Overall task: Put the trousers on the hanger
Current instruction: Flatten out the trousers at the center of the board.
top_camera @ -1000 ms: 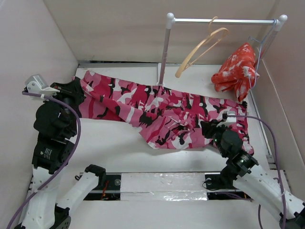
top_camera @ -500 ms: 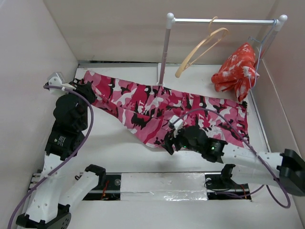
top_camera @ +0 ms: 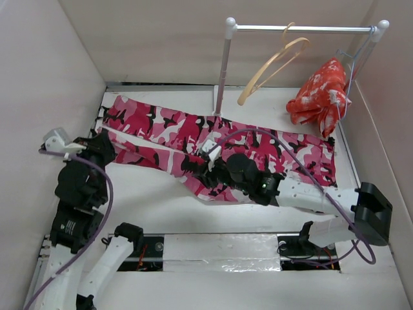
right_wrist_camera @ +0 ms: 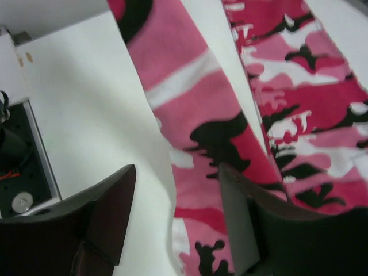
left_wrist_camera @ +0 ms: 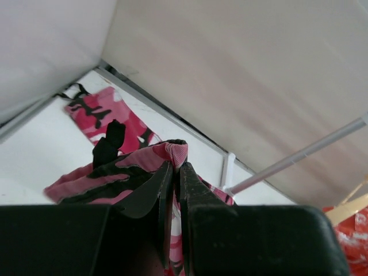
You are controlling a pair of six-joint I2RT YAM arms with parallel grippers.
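The right gripper (right_wrist_camera: 175, 172) has swung farther left over the trousers (top_camera: 161, 126); its jaws are partly open astride the near leg's edge. The left gripper (left_wrist_camera: 176, 167), drawn nearer, pinches a leg fold tight. The right arm hides the trousers' middle, which run from far left to right. The hanger (top_camera: 257, 77) hangs far right.

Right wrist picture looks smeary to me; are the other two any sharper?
Right wrist view: the print on the trousers and the right tool have soft edges. Left wrist view: sharper on their pinched fold, though the left tool is a dark mass. Top external view: crisp, evenly lit, only faint shadows.
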